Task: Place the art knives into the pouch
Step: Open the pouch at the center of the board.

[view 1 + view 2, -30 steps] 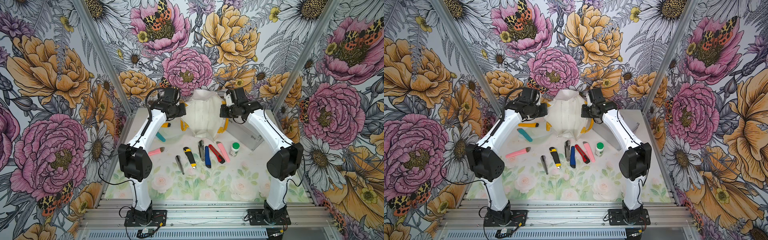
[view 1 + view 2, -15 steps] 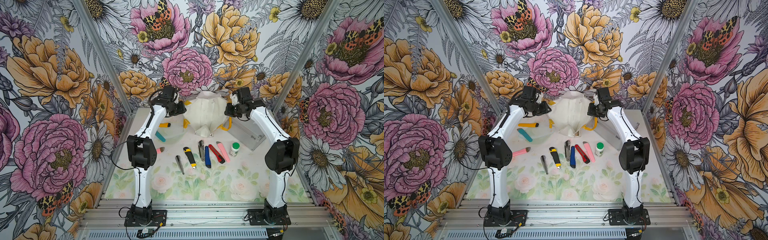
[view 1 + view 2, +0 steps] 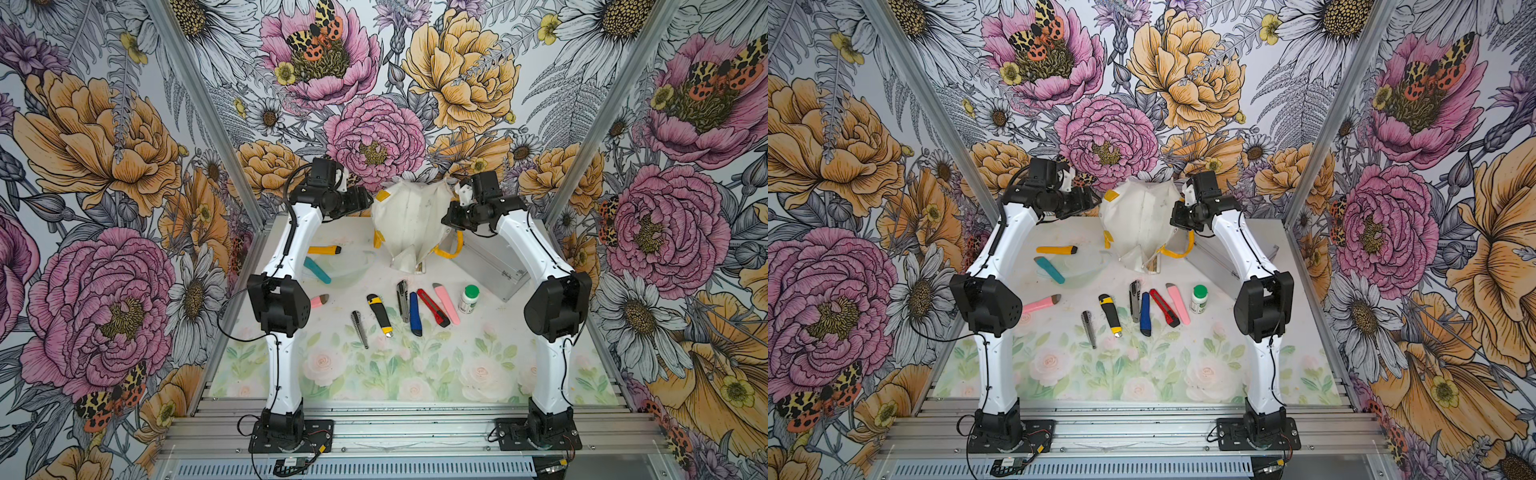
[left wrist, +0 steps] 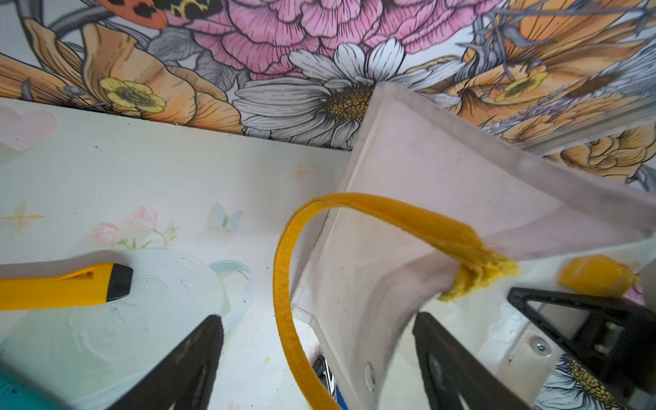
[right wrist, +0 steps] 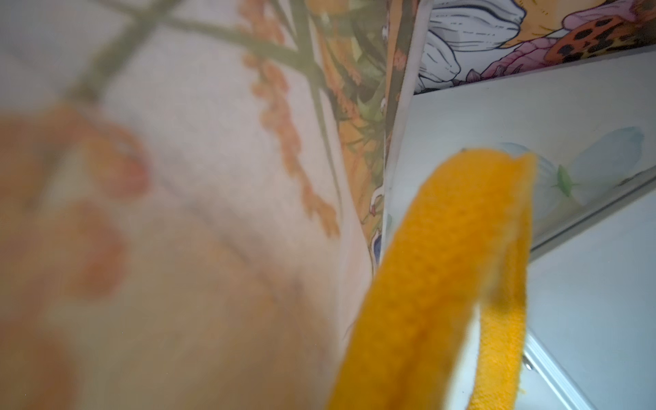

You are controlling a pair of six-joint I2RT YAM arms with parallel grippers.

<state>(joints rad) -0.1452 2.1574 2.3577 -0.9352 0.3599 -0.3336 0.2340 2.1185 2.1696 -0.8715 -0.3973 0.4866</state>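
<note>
The left gripper (image 4: 317,319) stands wide, its two black fingers (image 4: 184,365) low in the left wrist view, with a yellow handle (image 4: 284,266) and one white wall of the pouch (image 3: 409,216) passing between them. Nothing is clamped there. The right gripper (image 3: 451,216) is closed, and in a top view it sits against the pouch's right rim just above frame centre, apparently pinching it. Its own wrist view shows only the blurred printed side and a handle loop.

The pouch hangs with its mouth up, and its lower corner seems to touch the table. It looks like thin, matte fabric, so held at one rim the mouth is likely to sag.

Below it, at frame centre, several knives lie flat in a loose row, among them a slim silver knife (image 3: 359,328) and a yellow-and-black cutter (image 3: 379,309). I cannot tell which one the task means.

Each looks light, stiff and narrow, with a smooth body that could slip or swivel. The best hold is probably across the mid-handle's narrow width, clear of the blade end and the neighbouring knives.
</note>
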